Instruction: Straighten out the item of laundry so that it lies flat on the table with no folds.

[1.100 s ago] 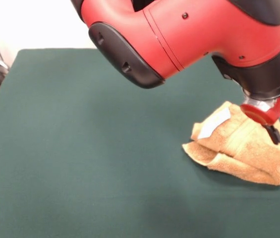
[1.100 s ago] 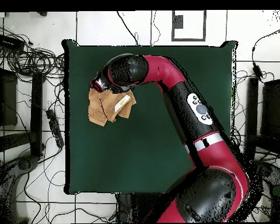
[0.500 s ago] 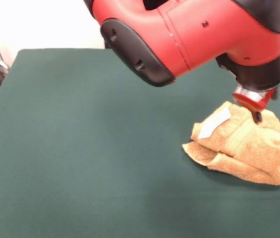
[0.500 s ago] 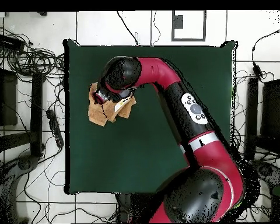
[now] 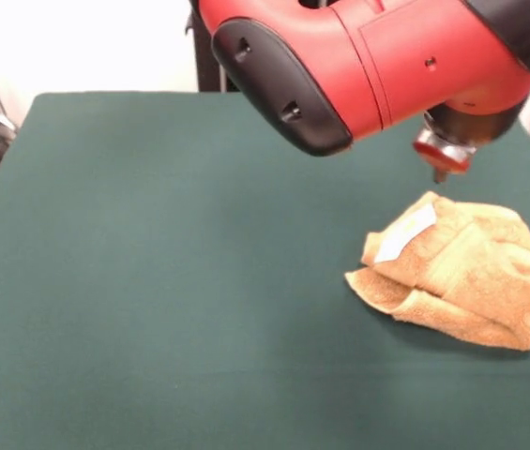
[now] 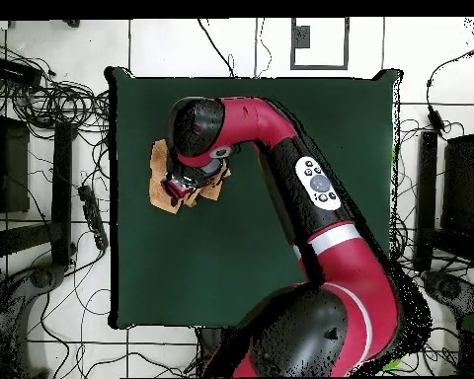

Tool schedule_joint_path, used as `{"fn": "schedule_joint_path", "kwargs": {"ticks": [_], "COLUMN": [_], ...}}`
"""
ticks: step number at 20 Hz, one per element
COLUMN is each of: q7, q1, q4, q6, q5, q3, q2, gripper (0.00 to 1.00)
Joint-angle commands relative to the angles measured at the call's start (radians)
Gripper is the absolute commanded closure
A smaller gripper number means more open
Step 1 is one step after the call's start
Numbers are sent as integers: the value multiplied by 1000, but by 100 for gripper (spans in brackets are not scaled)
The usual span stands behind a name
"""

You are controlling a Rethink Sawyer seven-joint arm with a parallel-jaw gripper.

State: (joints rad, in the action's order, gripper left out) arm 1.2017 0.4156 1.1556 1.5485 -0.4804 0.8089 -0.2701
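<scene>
Lying crumpled, towel (image 5: 457, 272) sits just below the end effector (image 5: 440, 161).

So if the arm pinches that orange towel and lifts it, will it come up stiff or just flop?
Probably flop: the towel lies crumpled in soft, overlapping folds, so the layers would likely hang and slide open. It looks light, since it sits loosely heaped on the table. Pushed, its terry pile would likely drag and bunch on the cloth top rather than glide.

Towel (image 5: 461, 277) on the bench (image 5: 152, 281), at the right side in the front view, near that edge, folded over itself. Label (image 5: 405, 232) on its upper left fold. Gripper (image 5: 441, 161) above the towel's far edge, apart from it.
</scene>
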Motion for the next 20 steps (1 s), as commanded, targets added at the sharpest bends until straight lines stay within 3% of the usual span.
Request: {"fn": "schedule_joint_path", "kwargs": {"ticks": [1,10,16,20], "q7": [-28,149,211,282], "q1": [-41,-112,-121,-121], "q4": [-53,-77,-57,19], "q6": [126,440,488,493], "q5": [-62,-112,-64,4], "q3": [-103,-259,-305,-346], "q2": [-7,-74,-94,-144], "gripper": [0,0,0,0]}}
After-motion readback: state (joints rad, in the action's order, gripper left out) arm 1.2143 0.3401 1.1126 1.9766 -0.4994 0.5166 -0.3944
